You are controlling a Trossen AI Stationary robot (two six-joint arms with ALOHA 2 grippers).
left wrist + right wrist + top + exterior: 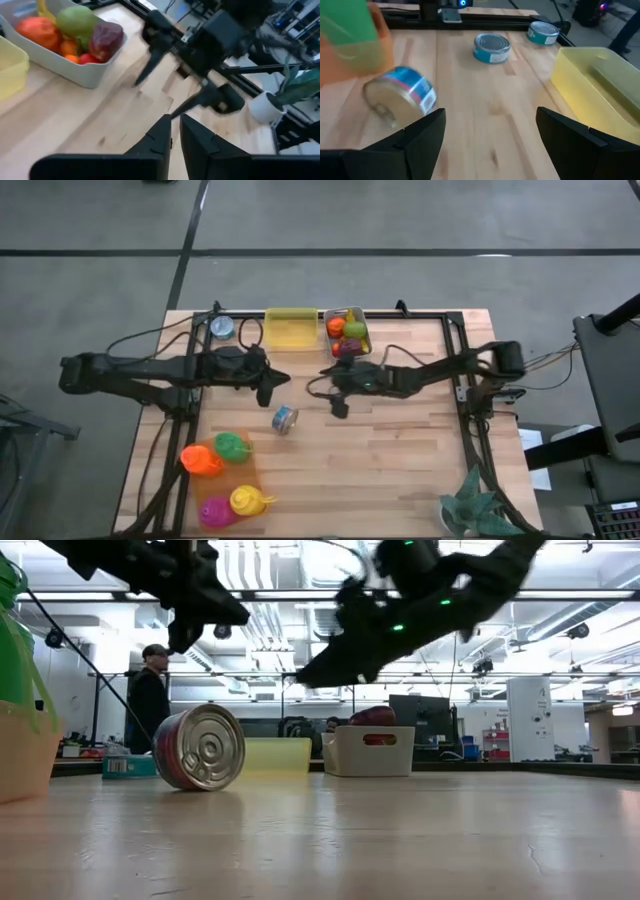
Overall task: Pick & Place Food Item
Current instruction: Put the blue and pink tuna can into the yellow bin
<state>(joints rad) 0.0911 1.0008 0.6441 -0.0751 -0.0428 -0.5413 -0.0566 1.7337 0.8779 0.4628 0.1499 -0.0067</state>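
Observation:
A food can with a blue label [285,418] lies on its curved side on the wooden table [400,460]; the low view shows its silver end [200,747]. My right gripper [336,389] hovers open just right of the can and a little farther back. In its wrist view [490,140] the can [400,95] lies ahead, outside the fingers. My left gripper [276,380] is shut above the table, just beyond the can, and touches nothing. In its wrist view [175,135] the right gripper shows ahead. A yellow bin [290,327] stands at the far edge.
A white bin of fruit [347,332] sits right of the yellow bin. Upright cans [491,47] [542,32] stand near the far-left corner. Coloured cups [225,475] cluster at the near left, and a plant [475,508] at the near right. A person [150,700] stands behind the table.

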